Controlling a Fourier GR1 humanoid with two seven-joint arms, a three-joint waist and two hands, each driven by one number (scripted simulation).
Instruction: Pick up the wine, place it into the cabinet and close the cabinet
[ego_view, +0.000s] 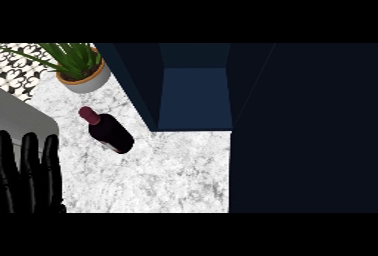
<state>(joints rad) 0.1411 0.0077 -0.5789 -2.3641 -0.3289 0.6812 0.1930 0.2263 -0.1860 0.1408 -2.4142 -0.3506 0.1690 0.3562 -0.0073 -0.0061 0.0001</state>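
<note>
left hand (29, 172) fingers straight, resting | wine bottle (109, 131) on counter (162, 175) | cabinet (193, 97) open

Table (162, 175): white-grey marble look, speckled, smooth. Wine bottle (111, 132): dark red glass, glossy, light label low on side. Cabinet (196, 100): dark blue, matt, plain. Plant pot (87, 80): grey, matt, tan rim. Left hand (29, 172): black, slight shine.

No text, brand, number or sign can be read anywhere; the wine (109, 131) shows a pale patch low on its side (perhaps a label), but nothing on it is legible
</note>
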